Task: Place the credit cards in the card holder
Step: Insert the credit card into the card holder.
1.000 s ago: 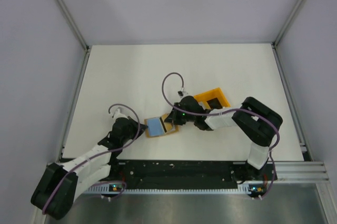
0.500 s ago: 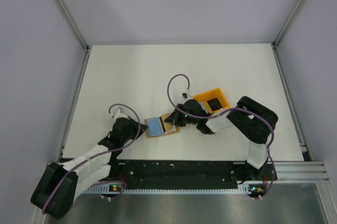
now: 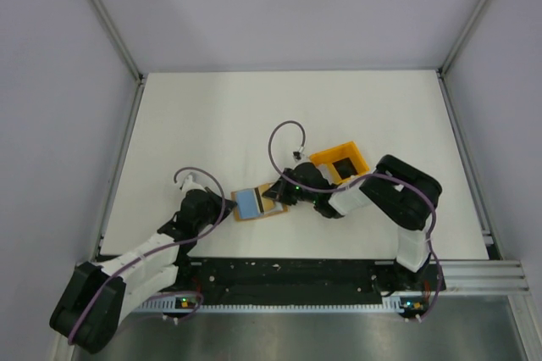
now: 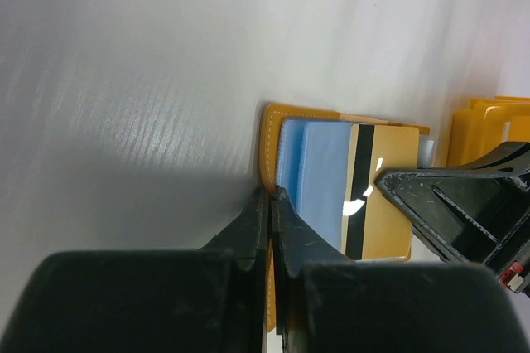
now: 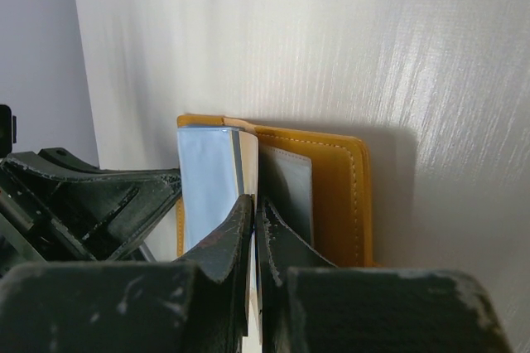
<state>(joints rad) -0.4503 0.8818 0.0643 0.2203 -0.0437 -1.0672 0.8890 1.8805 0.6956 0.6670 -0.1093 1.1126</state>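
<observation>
The orange card holder (image 3: pixel 259 217) lies open on the white table, its stitched rim (image 4: pixel 270 133) toward my left wrist camera. My left gripper (image 4: pixel 272 194) is shut on that rim, with orange leather between the tips. A light blue credit card (image 4: pixel 319 179) lies on the holder's left half (image 3: pixel 248 202). My right gripper (image 5: pixel 255 202) is shut on a second credit card (image 4: pixel 387 195), tan-backed with a black stripe, standing nearly edge-on (image 5: pixel 248 158) over the holder's fold. A grey panel (image 5: pixel 291 187) shows in the holder's right half (image 5: pixel 344 195).
An orange tray (image 3: pixel 339 162) stands just behind the right wrist, also at the right edge of the left wrist view (image 4: pixel 484 125). Both arms meet at the table's middle front. Metal frame rails run along the table's sides.
The right arm's elbow has drawn in slightly to the left while its gripper stays at the holder with the card. The left arm and the holder have not moved.
</observation>
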